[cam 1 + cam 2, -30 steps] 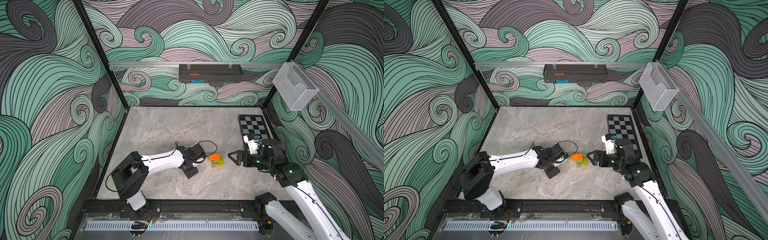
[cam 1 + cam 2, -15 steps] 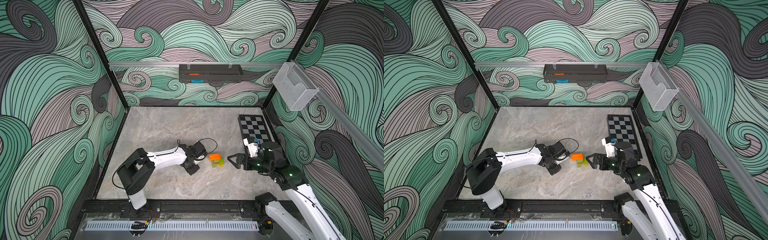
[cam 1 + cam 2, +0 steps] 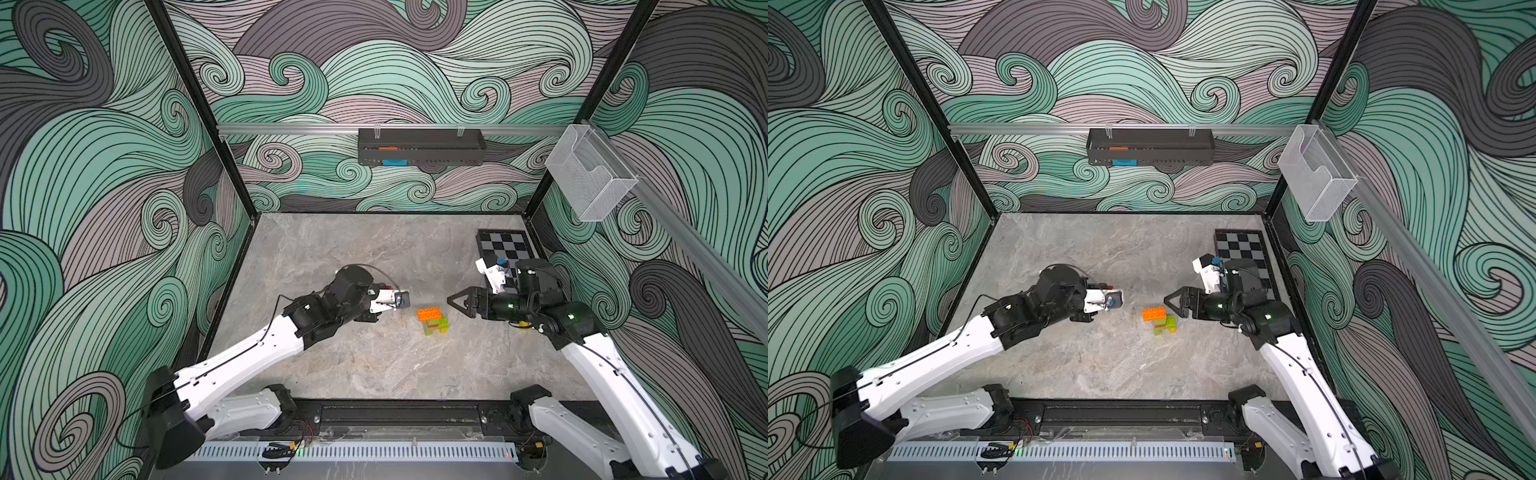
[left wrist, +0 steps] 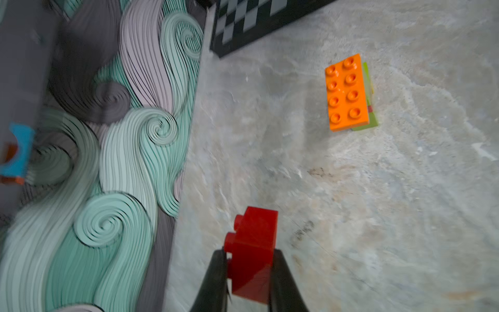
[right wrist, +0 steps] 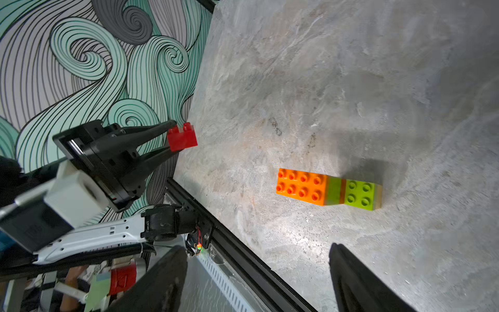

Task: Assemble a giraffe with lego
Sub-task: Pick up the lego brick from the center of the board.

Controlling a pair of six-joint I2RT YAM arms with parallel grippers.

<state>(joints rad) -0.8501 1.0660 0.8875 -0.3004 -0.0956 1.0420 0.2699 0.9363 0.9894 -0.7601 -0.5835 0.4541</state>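
Pinches red brick (image 4: 252, 243) in left end effector (image 5: 170, 137), clear of tabletop (image 3: 374, 365). Holds right end effector (image 3: 453, 300) spread, empty. Places giraffe (image 3: 435, 325) mid-tabletop between both, nearer right end effector, with orange head brick (image 5: 299, 186) lengthwise toward left edge.

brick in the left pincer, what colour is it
Red; the brick shows best in the left wrist view.

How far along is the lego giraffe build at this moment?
Done: the giraffe stands on the table, legs, neck and orange head brick stacked. In hand: the left gripper, jaws shut on a red brick, away from the figure. Left: likely pressing that brick onto the head. The right gripper is open, empty.
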